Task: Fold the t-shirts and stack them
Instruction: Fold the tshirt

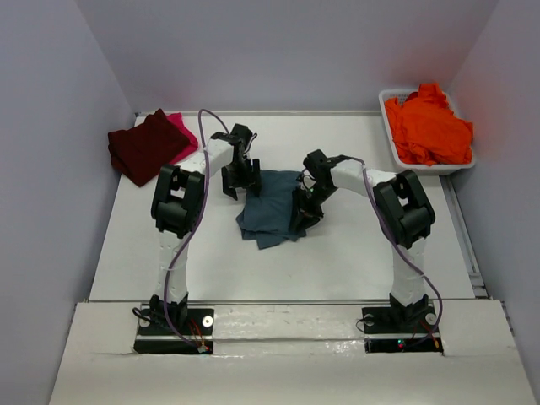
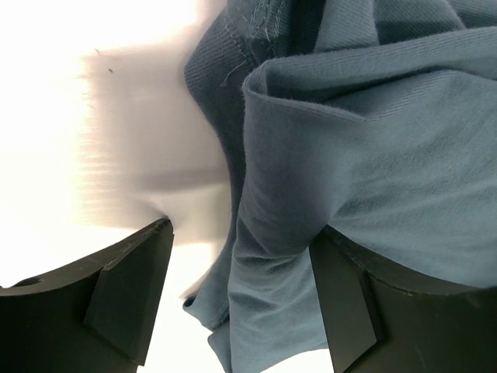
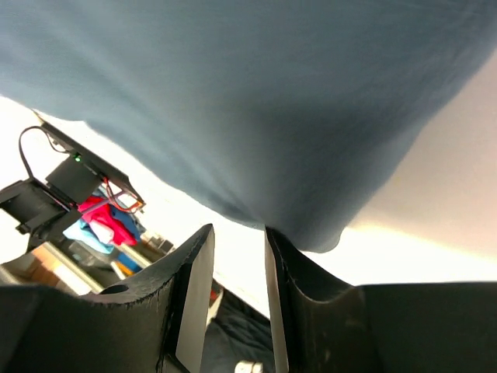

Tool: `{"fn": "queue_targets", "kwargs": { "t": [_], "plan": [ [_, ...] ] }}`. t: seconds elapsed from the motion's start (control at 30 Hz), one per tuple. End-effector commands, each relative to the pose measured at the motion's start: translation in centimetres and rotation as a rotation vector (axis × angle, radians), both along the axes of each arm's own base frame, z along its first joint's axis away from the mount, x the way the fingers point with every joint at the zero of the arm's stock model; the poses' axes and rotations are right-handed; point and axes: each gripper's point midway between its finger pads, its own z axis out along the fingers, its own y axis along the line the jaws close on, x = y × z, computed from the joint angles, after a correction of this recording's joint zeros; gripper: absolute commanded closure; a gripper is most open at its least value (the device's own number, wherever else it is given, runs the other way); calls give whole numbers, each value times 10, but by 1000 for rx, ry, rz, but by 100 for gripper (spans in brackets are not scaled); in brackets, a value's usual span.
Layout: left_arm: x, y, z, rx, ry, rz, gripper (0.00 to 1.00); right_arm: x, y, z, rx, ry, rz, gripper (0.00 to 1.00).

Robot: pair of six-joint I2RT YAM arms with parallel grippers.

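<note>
A slate teal-blue t-shirt point(image 1: 272, 211) lies roughly folded at the table's middle. My left gripper point(image 1: 240, 186) is at its upper left edge. In the left wrist view that gripper point(image 2: 237, 299) is wide open, and a fold of the teal-blue t-shirt point(image 2: 373, 155) runs between its fingers without being pinched. My right gripper point(image 1: 302, 218) is low at the shirt's right edge. In the right wrist view its jaws point(image 3: 237, 233) stand a narrow gap apart with nothing between them, and the teal-blue cloth point(image 3: 256, 101) hangs just past the tips. A dark maroon t-shirt point(image 1: 145, 145) lies folded over a bright pink one point(image 1: 180, 126) at the back left. An orange t-shirt point(image 1: 429, 126) fills the tub.
The white plastic tub point(image 1: 389, 122) sits at the back right corner by the wall. Grey walls close in the table on the left, back and right. Bare white tabletop point(image 1: 354, 261) lies in front of the shirt, between the two arm bases.
</note>
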Motion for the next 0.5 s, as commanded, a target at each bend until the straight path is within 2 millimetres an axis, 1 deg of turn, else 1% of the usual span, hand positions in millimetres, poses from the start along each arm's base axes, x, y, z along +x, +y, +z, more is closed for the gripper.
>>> {"fn": "queue_targets", "kwargs": {
  "t": [0.0, 0.03, 0.07, 0.1, 0.13, 0.23, 0.3, 0.33, 0.37, 0.43, 0.47],
  "plan": [
    [13, 12, 30, -4, -93, 9, 19, 30, 9, 53, 45, -162, 21, 62],
    [15, 12, 37, -11, -111, 7, 19, 29, 8, 61, 43, -167, 24, 62],
    [16, 11, 43, -18, -123, 8, 19, 35, 11, 74, 58, -194, 27, 62],
    [17, 10, 47, -23, -133, 7, 19, 36, 12, 80, 62, -207, 29, 62],
    [19, 9, 57, -35, -153, 7, 19, 35, 11, 87, 60, -209, 29, 62],
    [22, 8, 71, -44, -177, 9, 19, 44, 14, 104, 69, -246, 25, 62],
    [20, 6, 73, -53, -174, 4, 19, 48, 15, 104, 64, -254, 21, 62],
    [22, 5, 78, -59, -185, 4, 19, 51, 16, 104, 65, -259, 20, 62],
    [22, 4, 81, -69, -188, 1, 18, 52, 17, 100, 60, -252, 18, 62],
    [22, 3, 85, -76, -193, -4, 18, 58, 19, 86, 52, -245, 9, 62],
    [20, 2, 84, -81, -188, -9, 18, 58, 19, 75, 39, -226, 6, 62]
  ]
}}
